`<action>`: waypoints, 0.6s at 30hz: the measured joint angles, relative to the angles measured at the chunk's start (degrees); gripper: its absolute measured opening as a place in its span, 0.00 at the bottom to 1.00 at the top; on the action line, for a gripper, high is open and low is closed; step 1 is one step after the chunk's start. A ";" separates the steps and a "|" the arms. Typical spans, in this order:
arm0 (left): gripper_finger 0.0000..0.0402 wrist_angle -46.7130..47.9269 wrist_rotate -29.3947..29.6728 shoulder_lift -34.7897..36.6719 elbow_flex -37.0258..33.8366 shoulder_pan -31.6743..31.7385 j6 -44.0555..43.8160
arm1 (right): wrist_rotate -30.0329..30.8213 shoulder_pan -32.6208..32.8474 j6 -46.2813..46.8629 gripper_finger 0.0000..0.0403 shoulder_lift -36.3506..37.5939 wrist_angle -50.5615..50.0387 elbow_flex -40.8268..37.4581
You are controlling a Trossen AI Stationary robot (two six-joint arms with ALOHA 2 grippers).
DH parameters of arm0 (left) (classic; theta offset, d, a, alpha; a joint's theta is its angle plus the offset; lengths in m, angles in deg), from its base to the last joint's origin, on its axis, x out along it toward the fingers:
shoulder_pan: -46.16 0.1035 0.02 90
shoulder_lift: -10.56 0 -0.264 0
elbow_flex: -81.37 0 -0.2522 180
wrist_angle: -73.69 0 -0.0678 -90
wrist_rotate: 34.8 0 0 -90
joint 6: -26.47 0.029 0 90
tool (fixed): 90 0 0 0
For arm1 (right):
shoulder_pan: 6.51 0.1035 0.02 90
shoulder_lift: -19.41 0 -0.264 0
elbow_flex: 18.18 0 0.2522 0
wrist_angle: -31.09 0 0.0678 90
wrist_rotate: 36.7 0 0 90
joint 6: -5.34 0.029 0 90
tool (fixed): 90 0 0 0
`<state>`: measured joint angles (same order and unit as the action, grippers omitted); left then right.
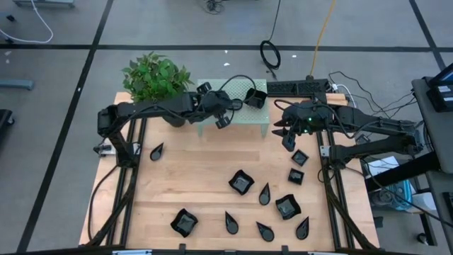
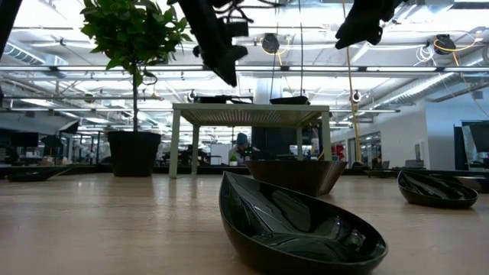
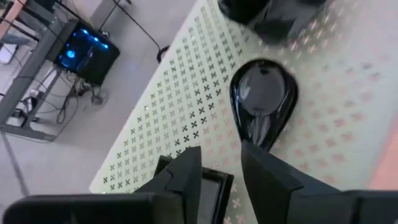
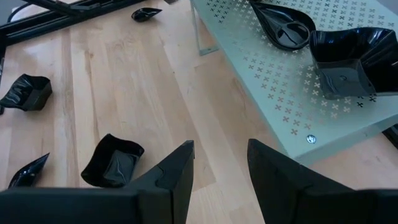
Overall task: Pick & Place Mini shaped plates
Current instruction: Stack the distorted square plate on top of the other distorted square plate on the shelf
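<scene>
Left hand (image 1: pixel 224 117) hovers over the pale perforated stand (image 1: pixel 248 117), fingers apart, nothing between them. A teardrop plate (image 3: pixel 262 99) lies flat on the stand just ahead of those fingers, and a wavy-edged square plate (image 4: pixel 348 59) sits beside it. Right hand (image 1: pixel 286 132) hangs off the stand's right end above the wooden surface (image 1: pixel 191 188), fingers part open and empty. More small black plates lie scattered over the surface, one wavy-edged plate (image 1: pixel 241 182) near its middle. Potted plant (image 1: pixel 156 76) at the back left.

Teardrop plate (image 3: pixel 261 106) and wavy-edged plate (image 4: pixel 351 59) on raised stand (image 1: pixel 241 119); plant (image 1: pixel 156 76) beside it
</scene>
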<state>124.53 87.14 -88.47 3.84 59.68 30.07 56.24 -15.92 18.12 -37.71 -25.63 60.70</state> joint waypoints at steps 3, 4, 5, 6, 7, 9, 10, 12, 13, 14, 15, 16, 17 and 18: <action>0.30 -0.76 -0.34 2.16 0.00 -1.40 -3.31 | 0.53 -0.15 0.00 0.35 0.02 -0.93 0.00; 0.30 -0.60 -0.46 2.87 0.00 -1.92 -4.78 | 1.41 -0.36 0.00 0.35 0.02 -1.69 0.00; 0.30 -0.86 -0.47 3.54 0.00 -2.52 -6.43 | 2.47 -0.60 0.00 0.35 0.02 -3.09 0.00; 0.30 -1.27 -0.50 4.35 0.00 -3.16 -8.05 | 3.87 -1.00 0.00 0.35 0.02 -4.82 0.00; 0.30 -1.40 -0.52 5.07 0.00 -3.88 -9.65 | 5.46 -1.49 0.00 0.35 0.01 -6.68 0.00; 0.30 -2.21 -0.87 6.38 0.00 -5.20 -12.52 | 8.61 -2.65 1.16 0.35 -0.25 -11.02 0.00; 0.30 -2.68 -1.34 6.92 0.00 -5.91 -13.80 | 9.55 -3.42 2.39 0.35 -0.39 -13.37 0.00; 0.30 -4.20 -3.34 7.78 0.00 -7.19 -15.53 | 10.41 -5.08 6.00 0.35 -1.14 -18.68 0.00; 0.30 -5.18 -4.53 8.12 0.00 -7.86 -15.93 | 10.29 -5.83 8.54 0.35 -1.64 -21.35 0.00; 0.30 -6.06 -5.60 8.40 0.00 -8.44 -16.00 | 9.91 -6.40 11.34 0.35 -2.28 -23.79 -0.17; 0.30 -7.11 -6.56 8.59 0.00 -9.00 -16.00 | 8.76 -6.81 14.21 0.35 -2.76 -25.71 -0.89; 0.30 -8.22 -7.14 8.74 0.00 -9.62 -16.01 | 7.16 -7.03 16.71 0.35 -3.09 -27.14 -1.94; 0.30 -9.15 -7.59 8.80 0.00 -10.13 -16.05 | 5.63 -7.17 18.75 0.35 -3.44 -27.97 -3.40; 0.30 -9.98 -7.99 8.83 0.00 -10.59 -15.92 | 4.14 -7.07 20.28 0.35 -3.70 -27.92 -5.10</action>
<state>114.55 79.15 -79.63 3.84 49.10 14.14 60.38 -22.98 38.39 -41.41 -53.56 55.60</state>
